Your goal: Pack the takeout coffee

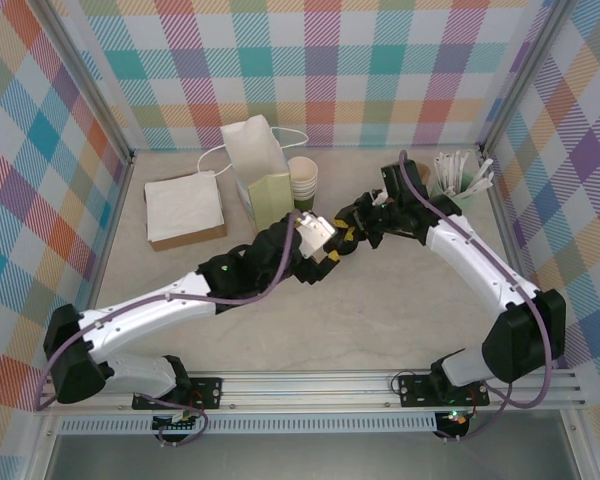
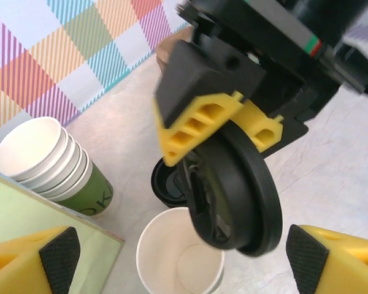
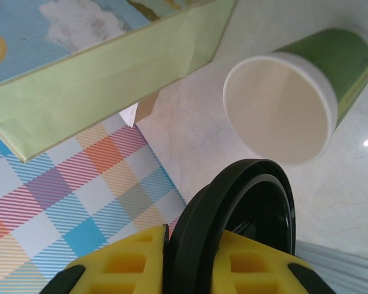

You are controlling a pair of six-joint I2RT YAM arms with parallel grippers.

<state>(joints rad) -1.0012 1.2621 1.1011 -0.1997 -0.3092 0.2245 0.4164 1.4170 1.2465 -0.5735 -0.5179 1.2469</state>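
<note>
1. The right pincer (image 2: 230,131) is gripping the black lid (image 2: 239,196) by its rim. Its yellow fingers (image 3: 153,275) are pressing on either side, and the lid is hanging tilted, almost on edge.
2. We are seeing the lid held well above the worktop, off to the right of the green cup (image 2: 181,260). It is not sitting on the cup.
3. The green cup is standing upright and uncovered on the worktop (image 1: 380,320), showing its cream inside. It is sitting near the middle, on the near side of the stack of cups (image 1: 303,180).
4. The left pincer (image 2: 183,257) is standing open. In its wrist view its two fingers are lying wide apart, one on either side of the cup, and neither is touching the cup's wall.
5. We are noticing a dark round thing (image 2: 164,184) lying flat on the worktop just beyond the cup, and we cannot tell what it is.
6. The paper bag (image 1: 260,165) is standing upright at the far middle, just left of the stack.
7. A pale cup of white sticks (image 1: 462,180) is sitting at the far right. A box of napkins (image 1: 185,210) is lying left of the bag, well apart from the green cup.
8. In the top view the two arms are meeting over the middle of the worktop, the left one reaching in from near left and the right one from near right.
</note>
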